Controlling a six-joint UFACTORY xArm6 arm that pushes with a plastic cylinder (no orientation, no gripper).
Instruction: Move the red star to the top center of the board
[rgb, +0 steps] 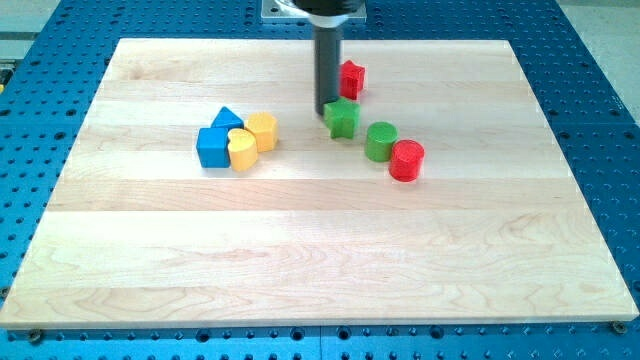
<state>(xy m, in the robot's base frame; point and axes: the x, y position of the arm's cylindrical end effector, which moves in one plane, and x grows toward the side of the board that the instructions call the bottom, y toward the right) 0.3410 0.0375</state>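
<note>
The red star (352, 78) lies near the view's top, a little right of centre, partly hidden by my rod. My tip (328, 111) rests on the board just below and left of the star, touching the left side of a green star block (343, 118). A green cylinder (380, 141) and a red cylinder (406, 160) lie lower right of the green star block, in a diagonal line.
A cluster sits at the view's left centre: a blue triangle (227, 119), a blue cube (212, 148), a yellow hexagon (262, 131) and a yellow rounded block (241, 150). The wooden board (320, 250) lies on a blue perforated table.
</note>
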